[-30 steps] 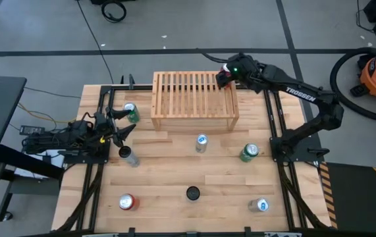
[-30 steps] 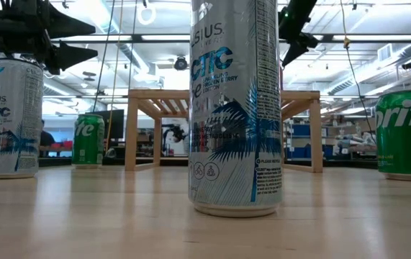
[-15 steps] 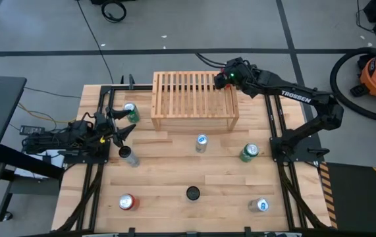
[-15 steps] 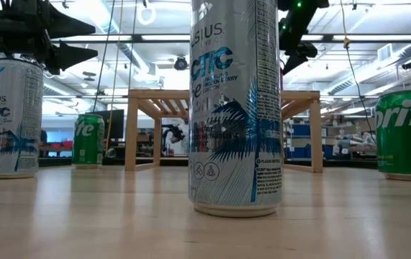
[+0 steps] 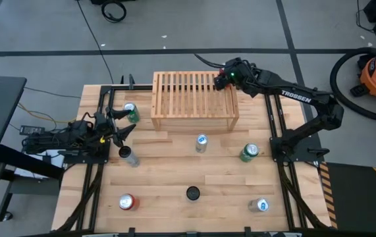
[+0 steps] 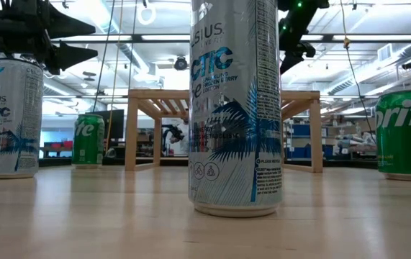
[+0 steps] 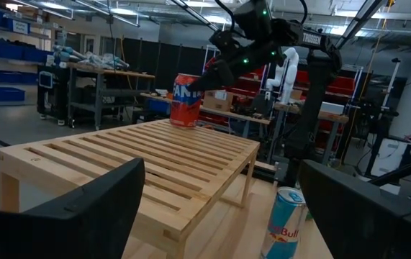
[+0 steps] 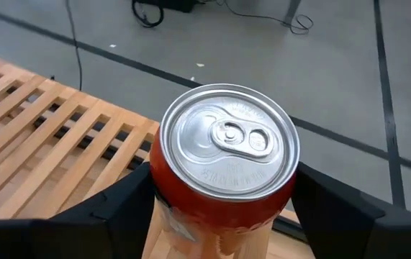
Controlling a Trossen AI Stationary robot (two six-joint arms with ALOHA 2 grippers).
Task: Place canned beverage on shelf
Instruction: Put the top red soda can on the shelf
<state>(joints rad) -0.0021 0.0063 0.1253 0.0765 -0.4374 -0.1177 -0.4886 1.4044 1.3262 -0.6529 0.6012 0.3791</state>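
Note:
An orange can (image 8: 223, 144) stands upright on the slatted top of the light-wood shelf (image 5: 194, 99), at its far right corner. In the left wrist view the orange can (image 7: 186, 101) shows its base on the slats. My right gripper (image 5: 226, 78) is over that corner, with one finger on each side of the can. In the high view the gripper hides the can. My left gripper (image 5: 125, 122) waits open at the table's left edge, beside a green can (image 5: 131, 112), and touches nothing. My right gripper has the orange can between its two fingers, one on each side wall (image 8: 158, 194) below the top rim. It comes slanting down from the table's right. The can stays upright with its base (image 7: 184, 122) on the shelf's slats.
Several other cans stand on the table in front of the shelf: a blue-topped one (image 5: 201, 142), a green one (image 5: 249, 153), a slim one (image 5: 128, 156), a red one (image 5: 127, 202) and others near the front edge. A tall white can (image 6: 235, 108) fills the low view.
My right gripper has sunk a little toward the shelf's far right corner and then kept still. The shelf and the cans on the table have not moved.

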